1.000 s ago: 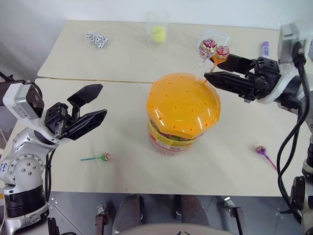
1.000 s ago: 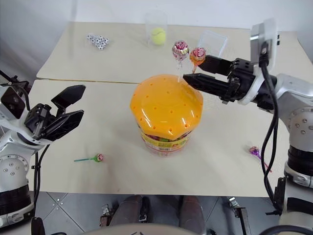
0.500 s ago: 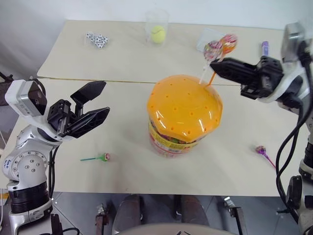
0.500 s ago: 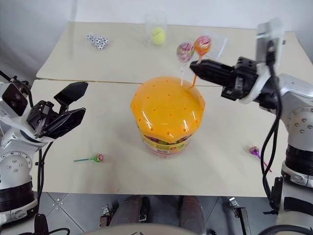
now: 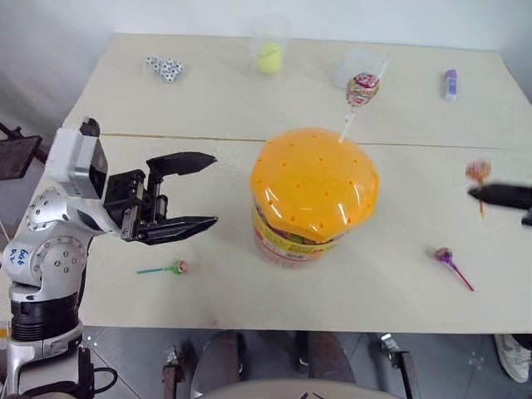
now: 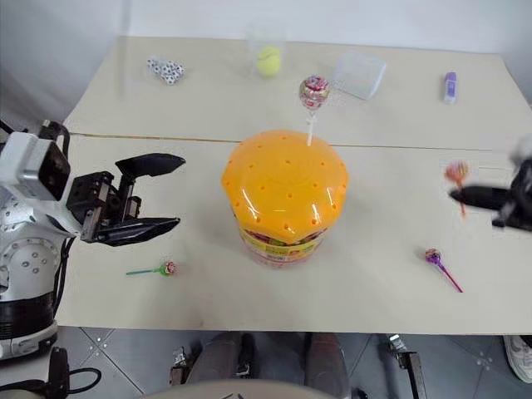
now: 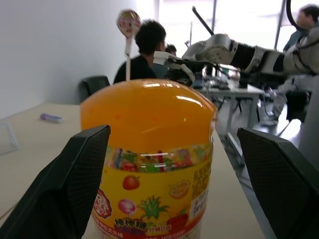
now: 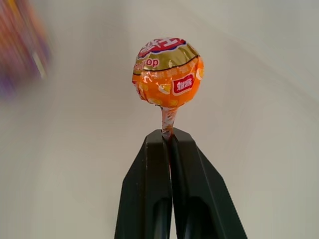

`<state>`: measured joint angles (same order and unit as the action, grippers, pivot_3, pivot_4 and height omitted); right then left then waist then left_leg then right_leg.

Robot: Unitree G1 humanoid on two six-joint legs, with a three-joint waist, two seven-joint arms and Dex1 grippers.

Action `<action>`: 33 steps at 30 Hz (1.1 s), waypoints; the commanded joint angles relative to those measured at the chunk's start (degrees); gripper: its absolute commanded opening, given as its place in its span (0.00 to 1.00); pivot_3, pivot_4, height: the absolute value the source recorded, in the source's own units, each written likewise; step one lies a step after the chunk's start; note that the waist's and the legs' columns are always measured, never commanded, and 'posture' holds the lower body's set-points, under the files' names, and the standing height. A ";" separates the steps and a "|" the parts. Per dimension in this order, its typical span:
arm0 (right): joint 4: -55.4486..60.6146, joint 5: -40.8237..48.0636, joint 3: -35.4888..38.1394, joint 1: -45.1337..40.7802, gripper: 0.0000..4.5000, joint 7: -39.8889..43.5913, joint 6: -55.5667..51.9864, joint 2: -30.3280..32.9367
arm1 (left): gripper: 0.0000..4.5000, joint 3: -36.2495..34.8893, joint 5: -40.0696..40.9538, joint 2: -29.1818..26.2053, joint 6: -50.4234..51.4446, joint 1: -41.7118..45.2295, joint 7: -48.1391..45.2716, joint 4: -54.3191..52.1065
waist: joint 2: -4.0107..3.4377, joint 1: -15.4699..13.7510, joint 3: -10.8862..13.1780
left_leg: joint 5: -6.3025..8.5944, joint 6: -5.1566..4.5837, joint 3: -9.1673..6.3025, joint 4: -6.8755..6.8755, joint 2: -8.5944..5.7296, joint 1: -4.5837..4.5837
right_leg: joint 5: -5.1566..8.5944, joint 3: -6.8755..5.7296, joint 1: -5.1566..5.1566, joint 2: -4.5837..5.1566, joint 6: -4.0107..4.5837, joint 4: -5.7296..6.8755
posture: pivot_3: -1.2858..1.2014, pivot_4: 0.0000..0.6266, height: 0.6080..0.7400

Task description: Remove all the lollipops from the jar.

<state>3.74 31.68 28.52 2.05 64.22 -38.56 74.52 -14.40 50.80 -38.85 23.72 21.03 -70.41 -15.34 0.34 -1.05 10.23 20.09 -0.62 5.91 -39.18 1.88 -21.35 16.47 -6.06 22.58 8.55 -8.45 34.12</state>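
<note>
The right hand (image 8: 169, 137) is clenched on the stick of an orange-wrapped lollipop (image 8: 168, 73), carried out over the right side of the tabletop (image 5: 216, 108), well apart from the jar (image 5: 314, 195). The jar stands upright at the middle of the tabletop, its domed orange lid (image 5: 316, 179) on, with one lollipop on a white stick (image 5: 362, 90) standing up from a hole near the far edge of the lid. Two others already lie on the tabletop: a green-stick lollipop (image 5: 176, 267) near the front left and a purple lollipop (image 5: 444, 256) near the front right. The left hand (image 5: 204, 189) hangs released beside the jar's left, fingers spread wide and aimed at it, touching nothing. The step in hand looks like setting down the third lollipop. That calls for lowering the right hand to a bare patch near the purple one and letting go; then one hand must pinch the thin white stick close above the lid and draw it straight up, perhaps with the left hand steadying the jar.
</note>
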 commanded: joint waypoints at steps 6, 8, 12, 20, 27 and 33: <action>-5.72 -11.37 -1.69 5.94 0.00 -4.15 9.32 -6.33 | 0.96 -0.27 0.38 -0.08 -0.67 1.76 -1.68 1.01 | -0.02 0.57 0.01 | -0.02 0.03 -0.02 0.00 0.05 0.09 | 0.00 0.02 -0.01 -0.01 0.00 0.09 | 0.52 0.24 1.00; -6.25 -10.83 -1.50 5.66 0.05 -3.35 8.87 -7.27 | 0.96 -0.28 0.47 -0.10 -0.50 1.78 -1.59 0.99 | -0.05 0.56 0.02 | -0.02 0.02 -0.03 0.03 0.04 0.09 | 0.00 0.01 0.00 -0.01 0.00 0.09 | 0.52 0.24 1.00; -7.51 -10.77 -0.90 5.28 0.31 -1.50 12.27 -8.47 | 0.96 -0.76 1.23 0.08 0.09 1.87 -0.89 0.75 | -0.05 0.53 0.03 | -0.02 0.02 -0.05 0.02 0.05 0.08 | 0.00 -0.01 -0.01 -0.02 0.00 0.09 | 0.52 0.24 1.00; 2.50 8.84 7.29 -4.13 0.90 8.09 11.47 -14.42 | 0.96 -6.76 12.24 3.42 5.81 2.26 7.74 0.90 | -0.05 0.34 0.03 | -0.02 0.02 -0.25 -0.05 0.09 0.10 | 0.00 0.00 -0.04 -0.02 0.00 0.14 | 0.52 0.24 1.00; 12.02 23.07 0.04 -24.66 0.90 -2.28 4.26 -20.80 | 0.96 -10.86 12.72 2.71 7.65 -3.00 7.53 6.41 | -0.04 0.64 0.03 | -0.01 0.04 -0.46 -0.05 0.07 0.14 | 0.00 -0.03 -0.03 -0.01 0.00 0.29 | 0.52 0.24 1.00; 12.86 23.46 -11.99 -38.09 0.90 -7.26 -0.16 -25.75 | 0.96 -10.58 12.14 3.78 7.09 -3.40 7.36 7.37 | -0.02 0.23 0.04 | 0.00 0.05 -0.33 -0.07 0.04 0.03 | 0.00 -0.11 0.00 0.00 0.01 0.29 | 0.52 0.24 1.00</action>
<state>15.25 54.16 18.07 -34.28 58.07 -37.76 48.95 -24.29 62.66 -35.26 31.57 17.27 -62.91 -6.34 0.31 -0.82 10.28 20.09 -0.56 5.59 -39.24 1.93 -21.33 16.47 -6.17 22.60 8.54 -8.45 34.42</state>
